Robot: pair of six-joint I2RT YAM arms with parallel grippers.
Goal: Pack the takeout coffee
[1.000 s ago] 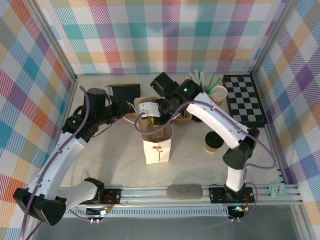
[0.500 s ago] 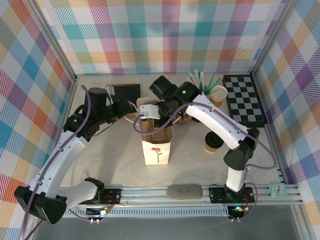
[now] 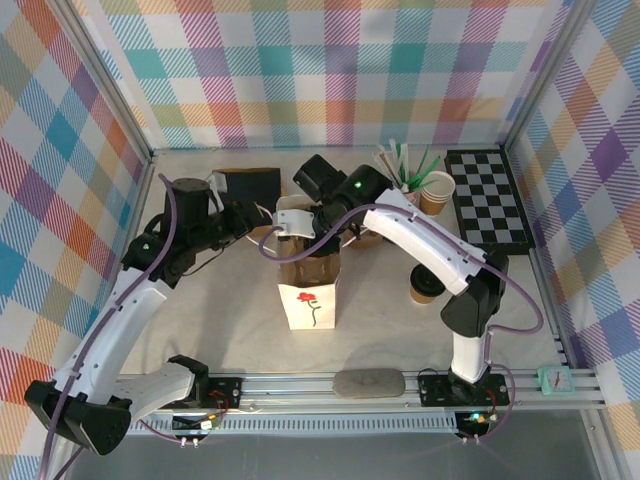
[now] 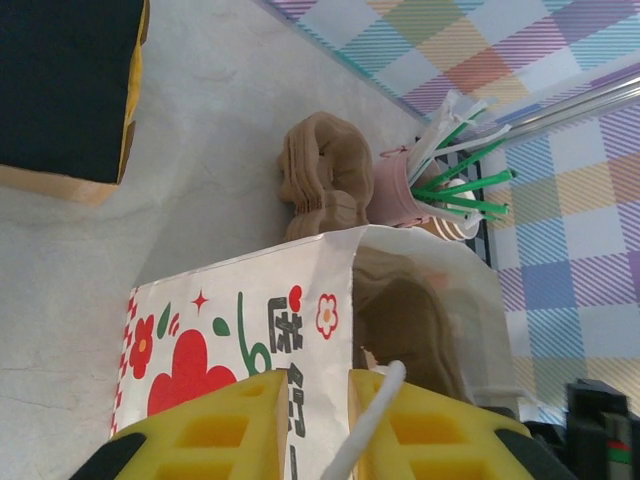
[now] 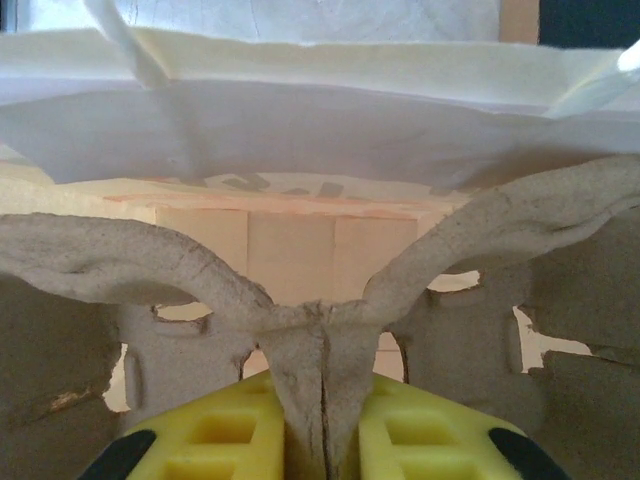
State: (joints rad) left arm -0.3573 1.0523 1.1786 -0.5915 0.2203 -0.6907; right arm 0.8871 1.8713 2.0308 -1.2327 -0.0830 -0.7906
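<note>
The takeout coffee [image 3: 427, 285], a brown paper cup with a black lid, stands on the table to the right of the bag, apart from both grippers. A white paper bag [image 3: 308, 300] with a red flower stands upright at the centre. My left gripper [image 3: 267, 223] [image 4: 320, 388] is shut on the bag's [image 4: 250, 330] white handle cord, beside the bag. My right gripper [image 3: 300, 243] [image 5: 323, 405] reaches into the bag's mouth, shut on the centre rib of a grey pulp cup carrier [image 5: 320, 330] [image 4: 410, 315] that sits inside the bag.
A pink cup of straws [image 3: 405, 178] [image 4: 400, 190] and an open paper cup [image 3: 437, 188] stand at the back right beside a checkerboard [image 3: 490, 200]. More pulp carriers [image 4: 320, 180] lie behind the bag. A black box [image 3: 250, 184] [image 4: 60, 90] sits back left.
My right gripper has moved a little deeper into the bag with the carrier. The bag has shifted slightly left. The left gripper still holds the bag's handle cord.
</note>
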